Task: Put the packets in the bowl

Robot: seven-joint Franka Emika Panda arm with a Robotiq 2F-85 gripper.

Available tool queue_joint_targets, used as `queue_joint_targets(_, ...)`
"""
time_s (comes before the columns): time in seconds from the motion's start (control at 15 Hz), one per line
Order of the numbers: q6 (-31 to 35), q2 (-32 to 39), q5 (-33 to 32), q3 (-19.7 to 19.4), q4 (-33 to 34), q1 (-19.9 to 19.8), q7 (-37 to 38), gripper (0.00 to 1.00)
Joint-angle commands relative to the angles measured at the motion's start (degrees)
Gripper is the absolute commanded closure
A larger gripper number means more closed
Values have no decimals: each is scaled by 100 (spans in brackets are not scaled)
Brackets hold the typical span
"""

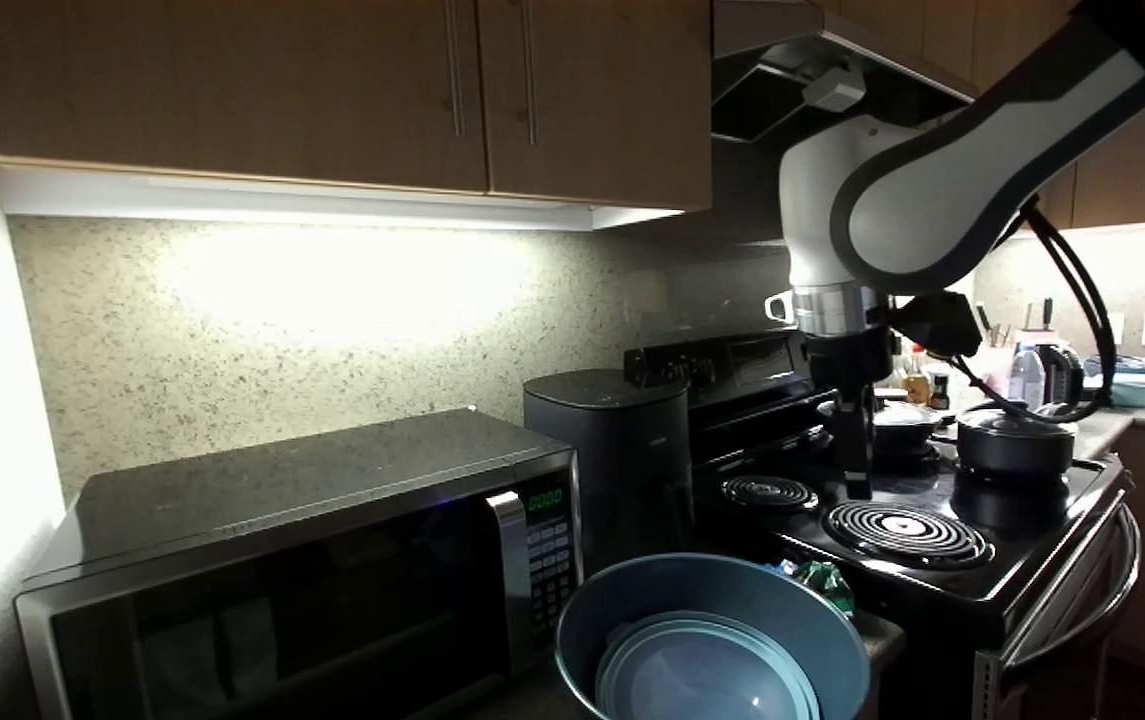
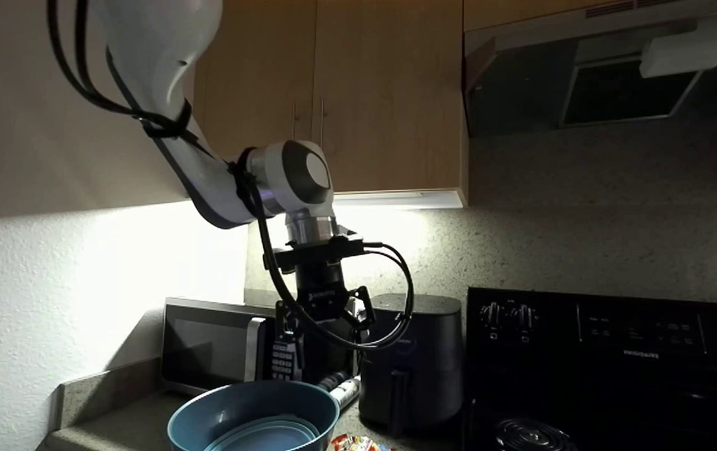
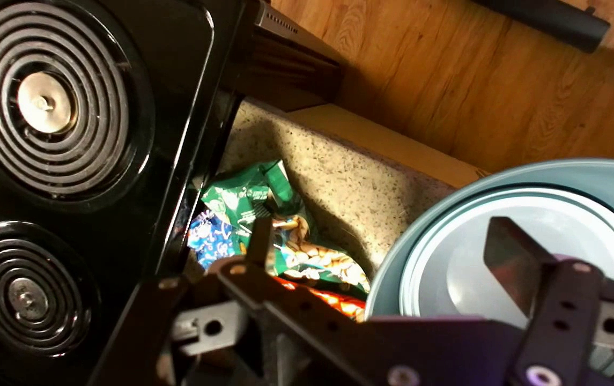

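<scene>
Your claw (image 3: 384, 246) is hanging nose-down and spread wide, gripping nothing, presumably so that you are free to descend over the packets (image 3: 304, 246); they are lying heaped on the speckled worktop (image 3: 349, 198), between the black stove (image 3: 180, 59) and the bowl (image 1: 682, 582), probably to make your carry short. You are looking at crinkled, glossy film: a green packet (image 3: 248, 190) showing printed nut-like shapes, a blue packet (image 3: 210, 238) poking out beside it, an orange-red packet (image 3: 339, 303) partly hiding behind the claw. Round, smooth and wide-mouthed, the bowl is holding paler nested rounds (image 1: 702, 668), perhaps smaller bowls, which may be leaving your packets less depth
</scene>
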Motion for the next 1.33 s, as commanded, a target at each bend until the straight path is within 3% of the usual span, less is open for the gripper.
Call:
queue_joint_targets(0.0,-6,111,30,38,59,-55,-35,0)
queue_joint_targets(0.33,20,400,174,-20,235,-55,-82,0)
queue_joint_targets(0.53,296,1252,298,-172,700,-186,6,0)
queue_joint_targets(1.0,157,2710,759,-151,1955,-341,-285,0)
queue_joint_targets(1.27,176,2804,585,-131,2042,-329,-56,0)
